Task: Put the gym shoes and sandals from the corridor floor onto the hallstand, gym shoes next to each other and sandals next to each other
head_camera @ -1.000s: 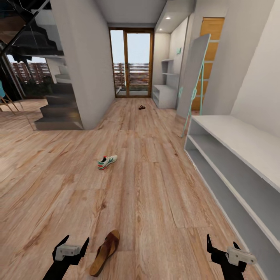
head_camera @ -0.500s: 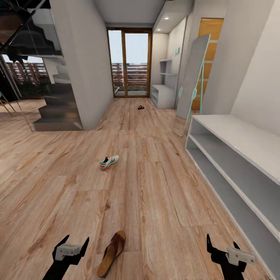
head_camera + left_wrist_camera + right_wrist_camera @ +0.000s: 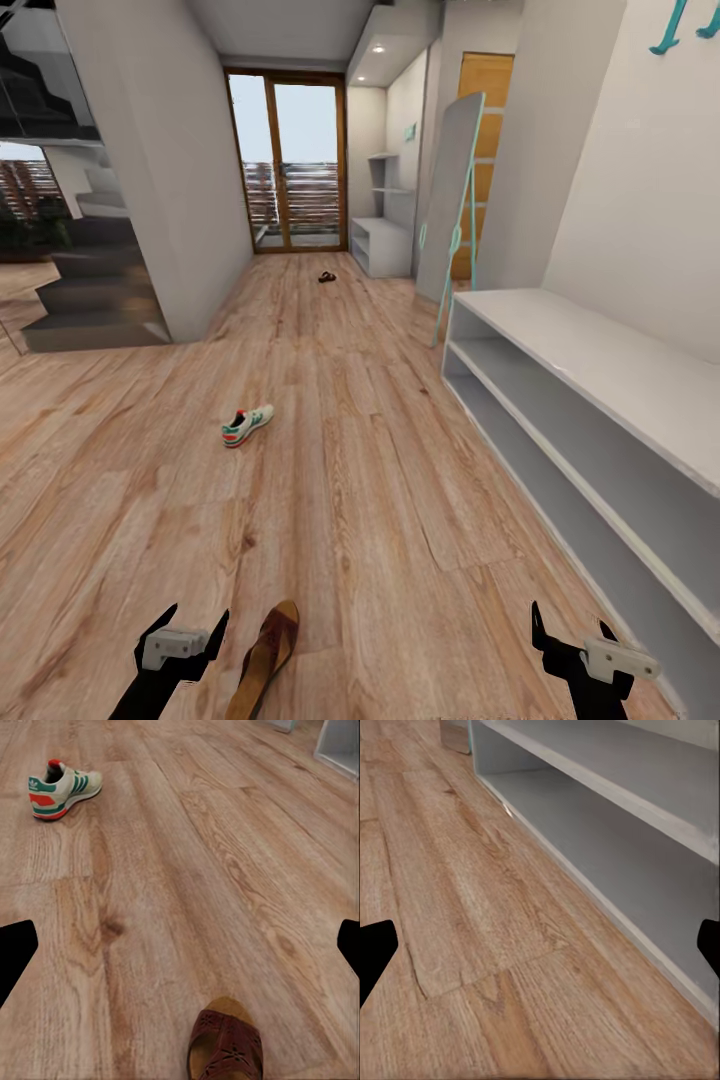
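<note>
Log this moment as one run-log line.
left gripper open, empty | right gripper open, empty | sandal by left gripper | sneaker on floor | rack bare

Two black robot grippers.
The left gripper [image 3: 187, 624] and right gripper [image 3: 572, 631] have pointy black fingers and grey-white blocks.

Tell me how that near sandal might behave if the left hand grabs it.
The sandal looks wedge-like and thick-soled, but it probably won't roll or tip. Its wide strap likely gives a soft, bendy grip point. Lying flush on the floor, it may slide before the left hand closes.
</note>
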